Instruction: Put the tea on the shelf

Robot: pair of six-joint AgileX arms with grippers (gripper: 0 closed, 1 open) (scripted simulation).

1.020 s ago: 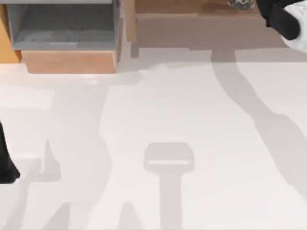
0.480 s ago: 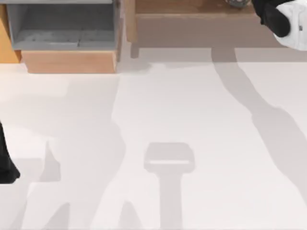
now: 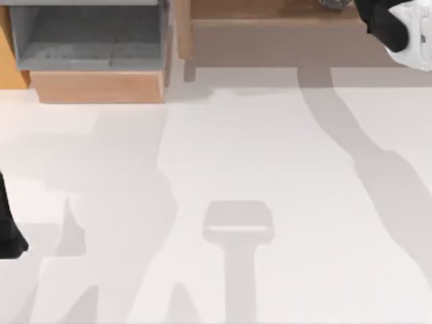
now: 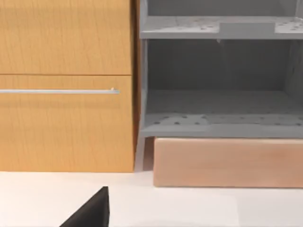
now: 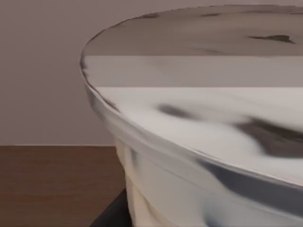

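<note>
Placement step, late stage by the look of it. The right gripper [image 3: 378,23] is reaching over the shelf [image 3: 270,9] at the far right of the table [image 3: 216,175], its black and white body hanging above the wooden ledge. The tea [image 3: 335,4] is sitting just beside that gripper, toward the left side of the table from it, with a sliver of its dark-speckled rim showing at the upper edge of the top view. In the right wrist view the tea [image 5: 199,127] is looming very close, white lid uppermost and opaque whitish wall below, with the brown shelf [image 5: 57,184] board running under it and a plain wall behind; a dark wedge at the cup's base is probably a finger, but whether the jaws are clamping the cup or standing apart from it cannot be told. Whether the cup base is resting on the board is also unclear. Judging from this, the next move is calling for confirming the cup is seated flat, opening off it if gripped, and backing straight away without tipping it. The left gripper [image 4: 90,213] is idling low at the table's left edge, facing the orange cabinet [image 4: 66,85] and grey compartment [image 4: 218,109]; its finger state cannot be told.
</note>
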